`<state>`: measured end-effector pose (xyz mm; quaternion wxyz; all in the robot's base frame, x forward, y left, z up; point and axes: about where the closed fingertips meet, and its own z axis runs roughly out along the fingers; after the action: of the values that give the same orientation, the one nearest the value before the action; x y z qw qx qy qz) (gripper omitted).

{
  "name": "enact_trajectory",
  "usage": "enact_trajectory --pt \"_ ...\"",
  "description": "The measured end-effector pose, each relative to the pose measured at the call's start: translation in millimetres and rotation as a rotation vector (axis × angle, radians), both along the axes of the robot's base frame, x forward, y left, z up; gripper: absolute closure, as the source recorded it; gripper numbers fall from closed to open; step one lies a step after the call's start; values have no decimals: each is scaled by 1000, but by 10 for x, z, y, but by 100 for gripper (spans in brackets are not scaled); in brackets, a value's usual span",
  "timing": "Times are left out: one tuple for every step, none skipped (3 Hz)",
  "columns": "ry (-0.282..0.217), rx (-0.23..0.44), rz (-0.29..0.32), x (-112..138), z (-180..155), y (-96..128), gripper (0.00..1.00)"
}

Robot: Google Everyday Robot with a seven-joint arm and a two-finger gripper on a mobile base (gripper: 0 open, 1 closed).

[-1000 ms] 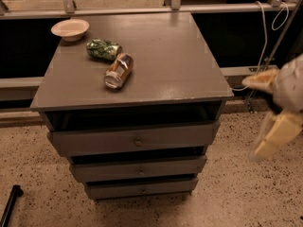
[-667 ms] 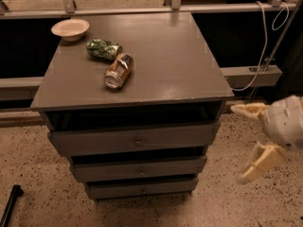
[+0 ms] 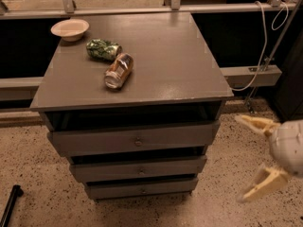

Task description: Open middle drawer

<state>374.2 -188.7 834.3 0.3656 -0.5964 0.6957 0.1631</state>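
Two pale fingers (image 3: 255, 124) of the pincer (image 3: 239, 159) are spread wide apart and point left. It hangs low, off the front right corner of the table (image 3: 189, 74). The middle drawer (image 3: 113, 170) sits between the wider front above and the narrower one below, knob at centre. Bare speckled floor (image 3: 222, 207) separates pincer from drawer fronts.

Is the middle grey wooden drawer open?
Shut: the middle grey wooden drawer shows no interior, and the open claw hovers beside the grey cabinet, off its round knob.
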Motion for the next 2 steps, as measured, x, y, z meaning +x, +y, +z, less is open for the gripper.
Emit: enact_trajectory --pt "-90 -1 11 -90 -563 142 0" --pt "-175 -50 13 29 -607 103 0"
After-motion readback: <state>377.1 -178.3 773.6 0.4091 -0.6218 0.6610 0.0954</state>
